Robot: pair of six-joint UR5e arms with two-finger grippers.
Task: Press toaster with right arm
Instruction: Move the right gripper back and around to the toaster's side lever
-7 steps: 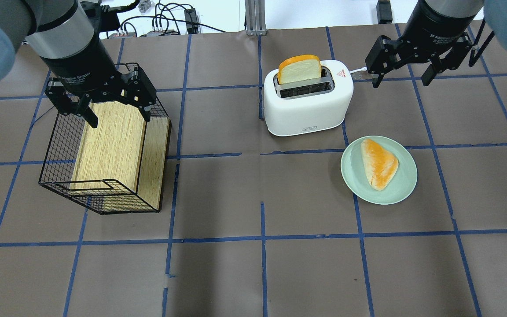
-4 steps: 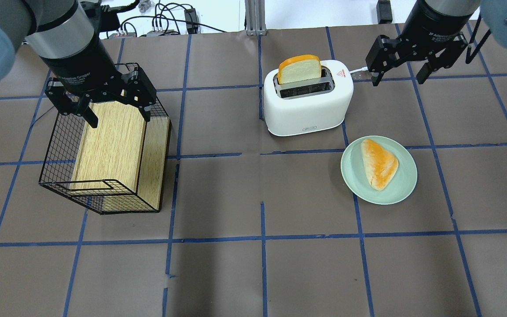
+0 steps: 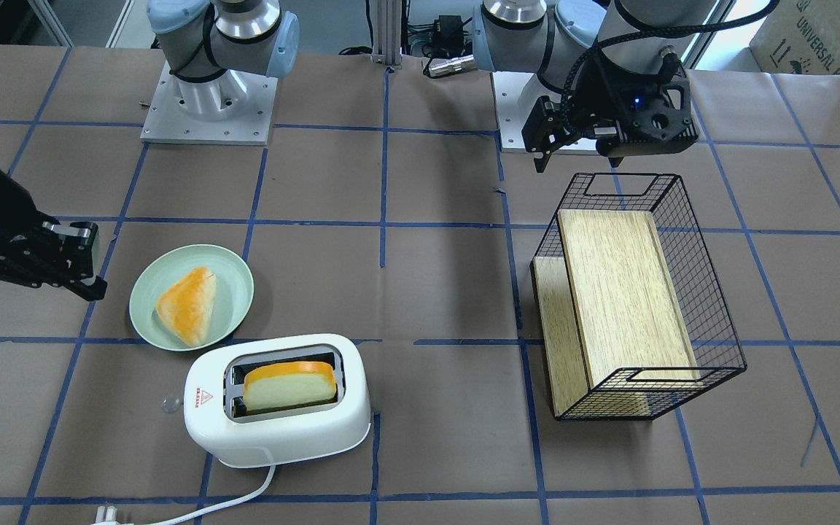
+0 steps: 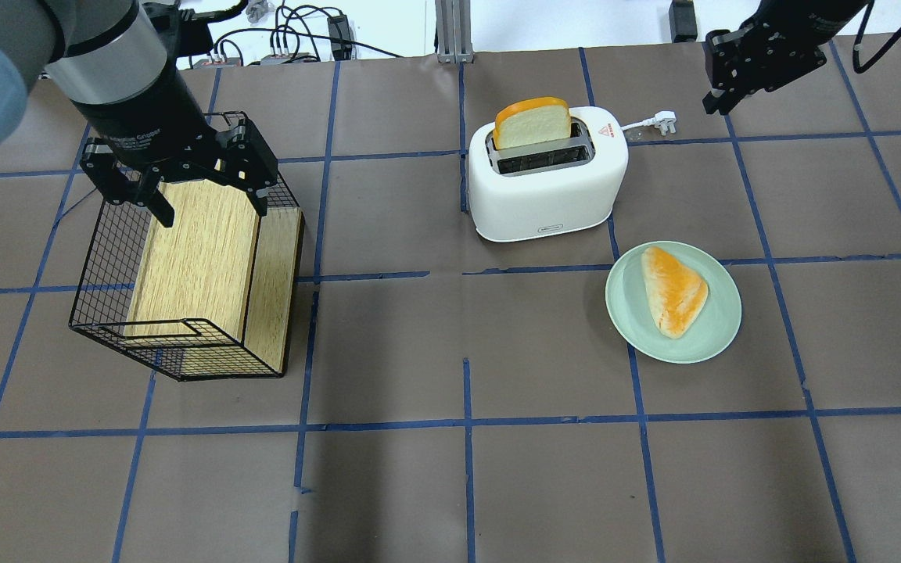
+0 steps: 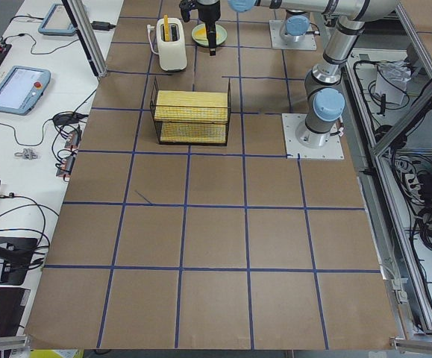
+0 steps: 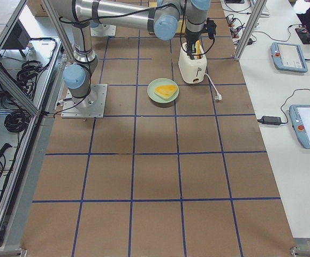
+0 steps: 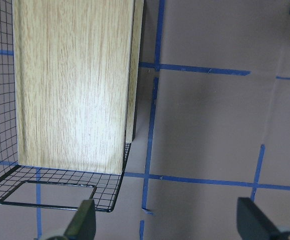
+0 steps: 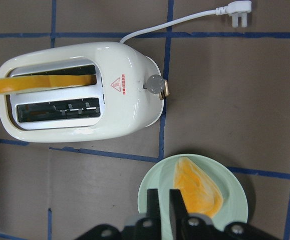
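Right jaws: the right gripper (image 8: 165,198) is hanging raised off the toaster's (image 8: 124,117) lever end, its jaws pinched almost together and gripping nothing.
Plate: the green plate (image 8: 146,186) carrying a bread wedge (image 8: 197,189) is sitting just beside the toaster, on the robot's side of its lever end.
Lever: the clear knob (image 8: 155,84) is sticking out of the toaster's end next to the red triangle, facing the right arm's side.
Toaster: it is standing on the table, its long axis running crosswise to the robot, a bread slice (image 8: 39,84) sticking up from one slot.
Coming move: judging from this, the jaws are needing to travel in towards that end and down onto the knob.
Nearer arm: the right one.
Left jaws: the left gripper (image 4: 212,209) is hovering spread wide over the wire basket (image 4: 98,266), well apart from the toaster.
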